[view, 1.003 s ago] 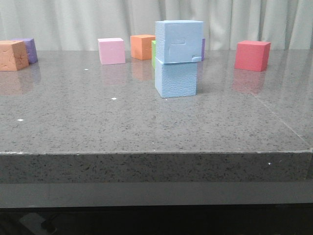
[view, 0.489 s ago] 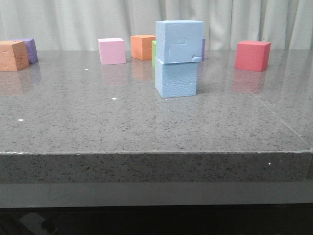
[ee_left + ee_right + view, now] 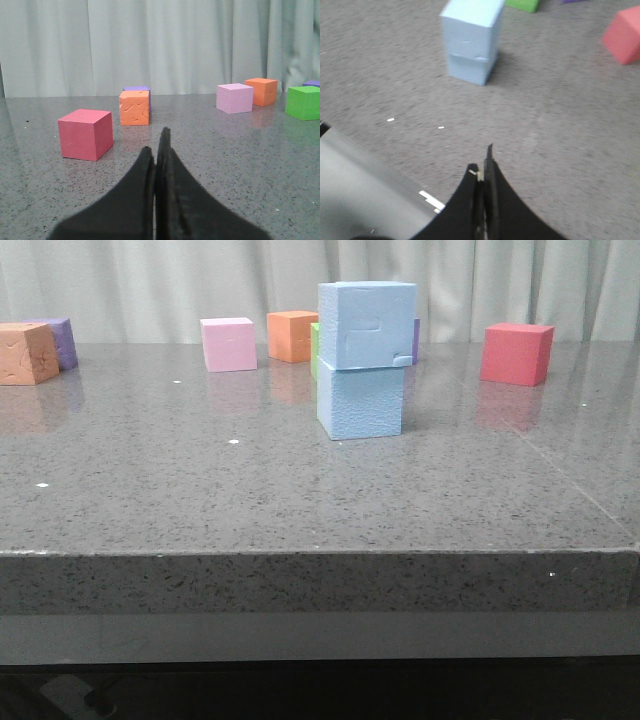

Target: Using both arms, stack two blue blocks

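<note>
Two pale blue blocks stand stacked mid-table: the upper blue block [image 3: 367, 325] rests on the lower blue block [image 3: 362, 402], slightly overhanging it. The stack also shows in the right wrist view [image 3: 471, 37], far from the right gripper [image 3: 483, 162], which is shut and empty near the table's front edge. The left gripper [image 3: 157, 145] is shut and empty, low over the table, with a red cube [image 3: 85, 134] a little ahead of it to one side. Neither gripper shows in the front view.
Front view: orange cube [image 3: 26, 353] and purple cube [image 3: 58, 341] far left, pink cube [image 3: 228, 344], orange cube [image 3: 291, 335], green cube [image 3: 314, 350] behind the stack, red cube [image 3: 516, 353] at right. Curtain behind. Grey table edge [image 3: 365, 195] beside the right gripper.
</note>
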`<state>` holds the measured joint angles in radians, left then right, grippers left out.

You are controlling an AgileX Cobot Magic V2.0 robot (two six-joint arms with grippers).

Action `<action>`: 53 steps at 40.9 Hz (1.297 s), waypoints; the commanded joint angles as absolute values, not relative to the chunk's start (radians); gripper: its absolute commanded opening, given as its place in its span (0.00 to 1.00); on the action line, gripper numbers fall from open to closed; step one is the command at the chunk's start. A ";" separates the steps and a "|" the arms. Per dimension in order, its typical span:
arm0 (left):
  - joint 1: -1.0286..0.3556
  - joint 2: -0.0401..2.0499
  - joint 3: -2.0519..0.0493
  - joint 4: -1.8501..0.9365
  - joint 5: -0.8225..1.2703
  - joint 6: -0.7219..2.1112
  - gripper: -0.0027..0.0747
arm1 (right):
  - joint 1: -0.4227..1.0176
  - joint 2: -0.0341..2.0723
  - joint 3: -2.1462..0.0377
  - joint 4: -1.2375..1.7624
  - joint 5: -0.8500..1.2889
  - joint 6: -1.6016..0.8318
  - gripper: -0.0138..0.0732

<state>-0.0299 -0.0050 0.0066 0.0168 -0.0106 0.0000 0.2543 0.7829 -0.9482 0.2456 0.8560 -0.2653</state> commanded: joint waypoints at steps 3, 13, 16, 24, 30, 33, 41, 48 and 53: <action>-0.027 -0.022 0.009 0.008 -0.085 0.000 0.01 | 0.150 0.673 -0.880 0.235 0.700 -0.273 0.08; -0.027 -0.022 0.009 0.008 -0.085 0.000 0.01 | 0.026 0.414 -0.569 0.235 0.371 -0.273 0.08; -0.027 -0.022 0.009 0.008 -0.085 0.000 0.01 | 0.000 0.326 -0.471 0.236 0.324 -0.273 0.08; -0.027 -0.022 0.009 0.008 -0.085 0.000 0.01 | -0.026 0.126 -0.256 0.237 0.240 -0.273 0.08; -0.027 -0.022 0.009 0.008 -0.085 0.000 0.01 | -0.026 0.033 -0.138 0.288 0.129 -0.273 0.08; -0.027 -0.022 0.009 0.008 -0.085 0.000 0.01 | -0.026 -0.002 -0.087 0.305 0.084 -0.273 0.08; -0.027 -0.022 0.009 0.008 -0.085 0.000 0.01 | -0.027 -0.028 0.024 0.305 -0.022 -0.273 0.08; -0.027 -0.022 0.009 0.008 -0.085 0.000 0.01 | -0.027 -0.028 0.021 0.303 0.014 -0.273 0.08; -0.027 -0.022 0.009 0.008 -0.085 0.000 0.01 | -0.027 -0.028 0.021 0.303 0.014 -0.273 0.08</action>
